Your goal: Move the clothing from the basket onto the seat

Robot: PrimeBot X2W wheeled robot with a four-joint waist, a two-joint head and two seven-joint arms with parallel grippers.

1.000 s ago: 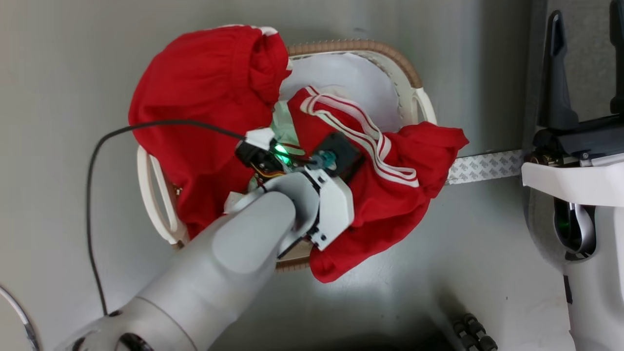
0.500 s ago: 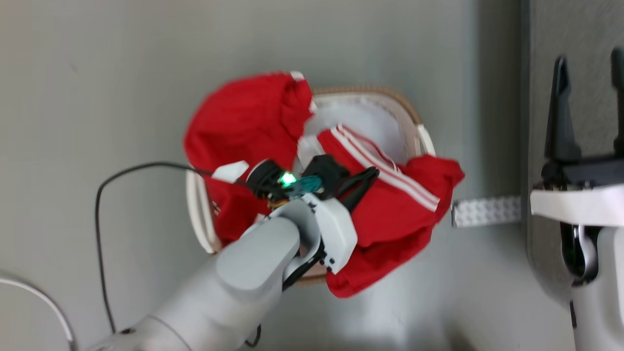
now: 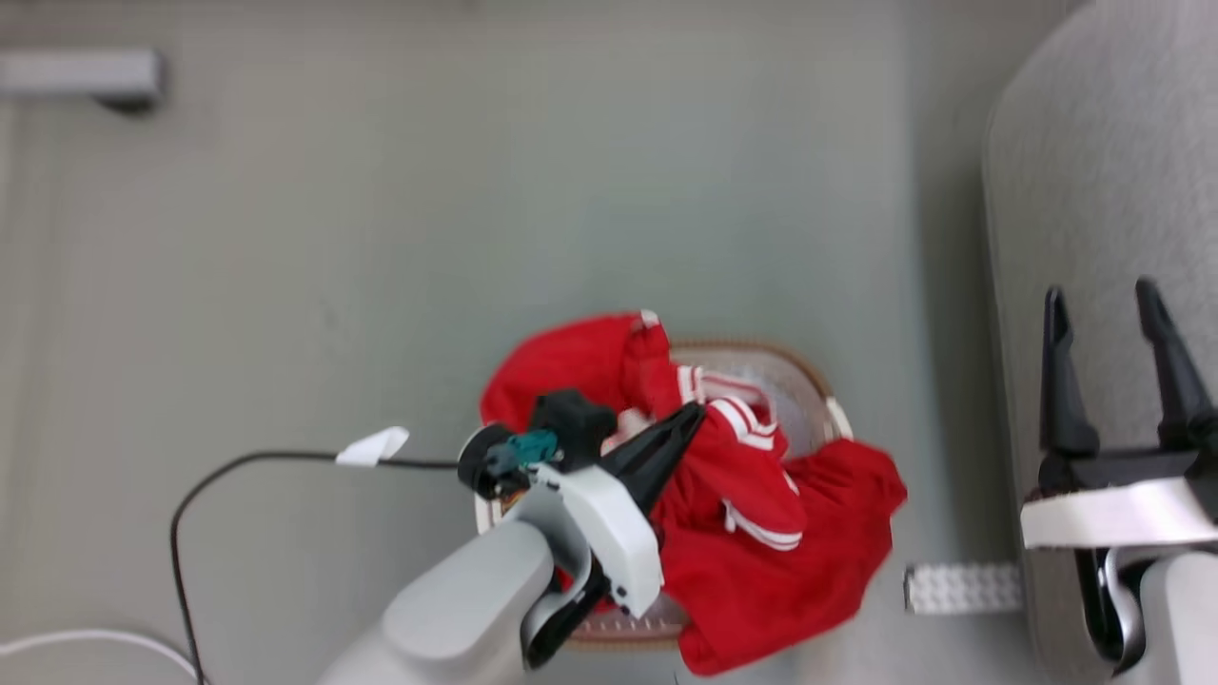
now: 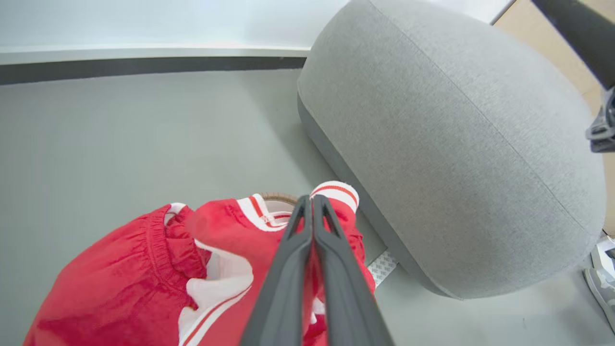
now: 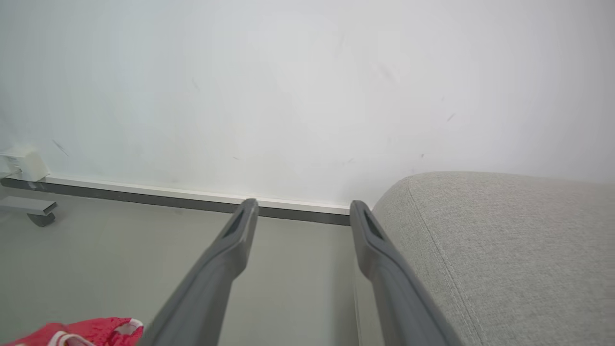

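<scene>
The white basket point(image 3: 826, 407) with its brown rim point(image 4: 276, 196) stands on the grey floor, overflowing with red clothing point(image 3: 761, 580). My left gripper point(image 3: 693, 417) is over the basket, shut on a red garment with white stripes point(image 3: 747, 476), and cloth bunches around its fingertips point(image 4: 310, 199). Another red piece point(image 3: 561, 362) hangs over the basket's far left side. The grey seat point(image 3: 1104, 181) rises to the right of the basket point(image 4: 456, 144). My right gripper point(image 3: 1099, 293) stands open over the seat's edge, nothing between its fingers point(image 5: 302, 206). Red clothing point(image 5: 81, 331) shows low left in the right wrist view.
A black cable point(image 3: 238, 461) with a white tag point(image 3: 373, 445) hangs from my left arm, left of the basket. A patterned white strip point(image 3: 961, 588) is stuck to the floor beside the seat. A wall with dark skirting point(image 5: 144, 199) runs behind. A castor point(image 5: 41, 218) stands at far left.
The head camera has pulled up and back, so the basket looks smaller and lower. My left gripper has risen out of the basket, pulling the striped red garment up with it.
</scene>
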